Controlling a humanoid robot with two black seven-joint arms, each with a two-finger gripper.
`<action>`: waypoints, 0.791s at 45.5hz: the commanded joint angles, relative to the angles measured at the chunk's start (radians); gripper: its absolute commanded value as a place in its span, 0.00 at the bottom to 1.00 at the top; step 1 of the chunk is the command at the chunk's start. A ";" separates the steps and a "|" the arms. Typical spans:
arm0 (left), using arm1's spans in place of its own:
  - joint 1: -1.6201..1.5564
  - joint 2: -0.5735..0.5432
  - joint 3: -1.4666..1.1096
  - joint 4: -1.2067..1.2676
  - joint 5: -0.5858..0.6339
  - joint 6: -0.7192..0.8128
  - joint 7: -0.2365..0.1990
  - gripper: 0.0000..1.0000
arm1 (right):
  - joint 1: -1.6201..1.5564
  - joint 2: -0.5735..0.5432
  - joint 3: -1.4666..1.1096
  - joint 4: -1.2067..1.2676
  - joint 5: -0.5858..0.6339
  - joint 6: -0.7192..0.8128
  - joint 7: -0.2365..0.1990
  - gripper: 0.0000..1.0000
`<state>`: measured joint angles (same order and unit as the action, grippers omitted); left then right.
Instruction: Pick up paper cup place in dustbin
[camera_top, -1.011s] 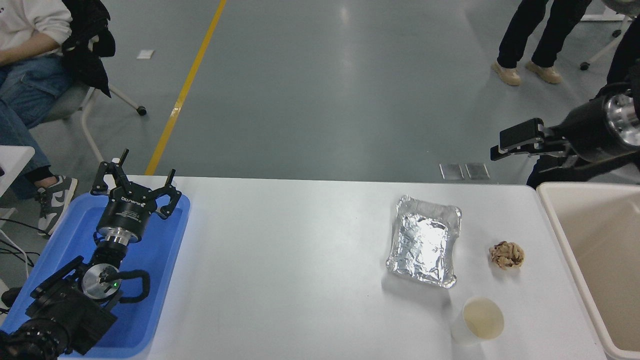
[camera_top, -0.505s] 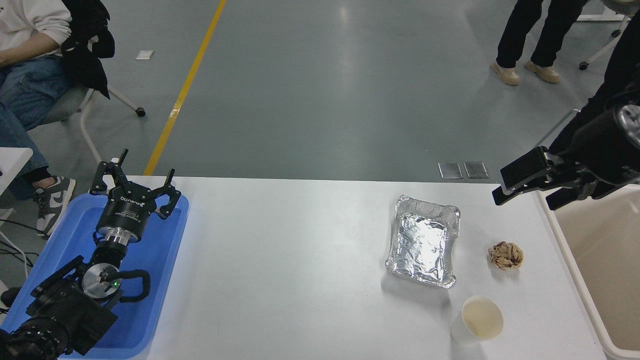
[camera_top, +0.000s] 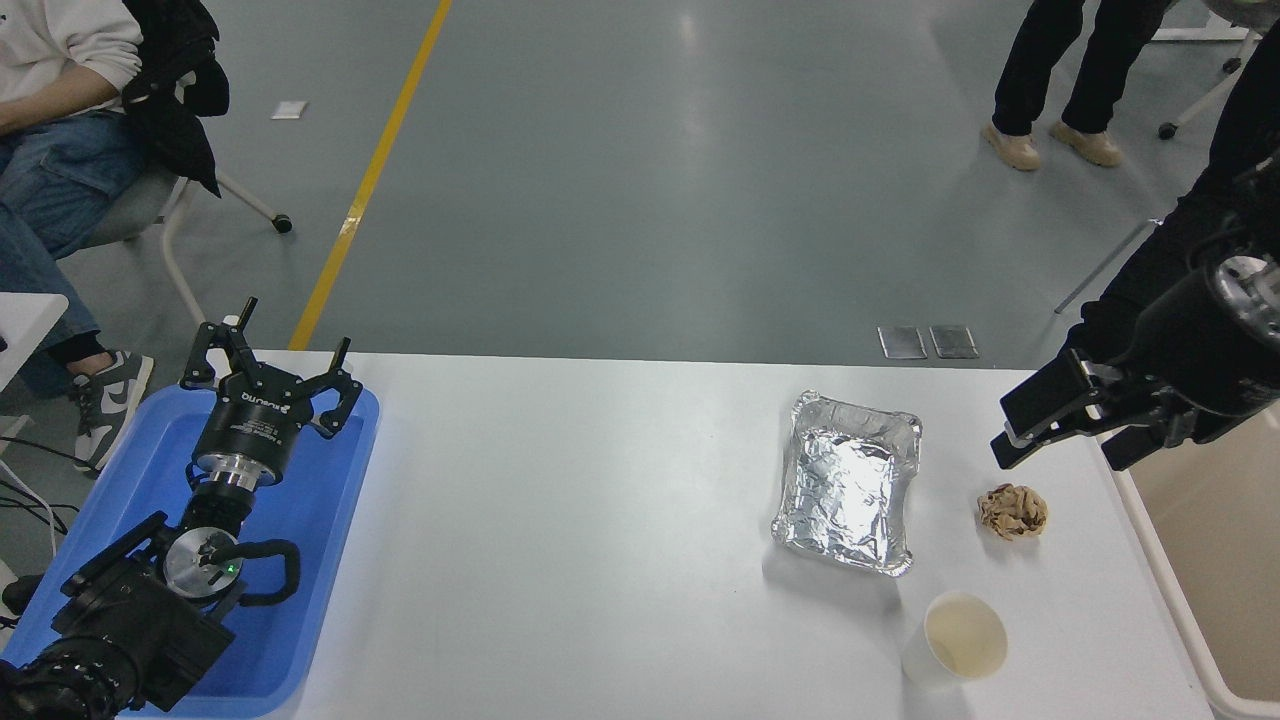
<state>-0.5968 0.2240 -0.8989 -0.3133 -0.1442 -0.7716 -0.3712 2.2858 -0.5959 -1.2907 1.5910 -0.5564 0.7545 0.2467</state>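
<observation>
While the big white table (camera_top: 600, 520) fills most of the room in front of me, the dustbin (camera_top: 1200, 640) sits at its right end. It is a wide cream tub with a thick round rim, and only part of it shows. At the other end of the table lies a blue tray (camera_top: 330, 500). The robot's left arm rests over that tray, and the left gripper (camera_top: 270, 365) points away toward the far edge with its fingers spread apart and nothing between them.

The right arm comes in from the right side, up above the far corner of the dustbin. The right gripper (camera_top: 1075, 435) hangs in the air over the table's right part, with its fingers apart and nothing in them. It is just past the brown paper ball and well apart from the cup.

A shiny foil tray (camera_top: 848, 485) sits on the table, left of the paper ball. The crumpled brown paper ball (camera_top: 1012, 511) lies between the foil tray and the dustbin.

The paper cup (camera_top: 958, 640) stands upright near the front edge of the table, nearer than the foil tray and the ball. Its cream inside faces up.

A person (camera_top: 60, 110) sits on a chair at the far left.
</observation>
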 joint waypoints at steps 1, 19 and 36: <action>0.000 0.000 0.000 0.000 0.000 0.000 0.000 1.00 | -0.157 -0.025 -0.001 -0.009 -0.053 -0.098 0.000 1.00; 0.000 0.000 0.000 0.000 0.000 0.000 0.000 1.00 | -0.486 -0.061 0.088 -0.105 -0.056 -0.302 0.003 1.00; 0.000 0.000 0.000 0.000 0.000 0.000 0.000 1.00 | -0.741 -0.053 0.223 -0.194 -0.076 -0.400 0.005 1.00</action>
<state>-0.5967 0.2239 -0.8989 -0.3132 -0.1442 -0.7716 -0.3712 1.7061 -0.6524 -1.1427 1.4507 -0.6192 0.4281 0.2500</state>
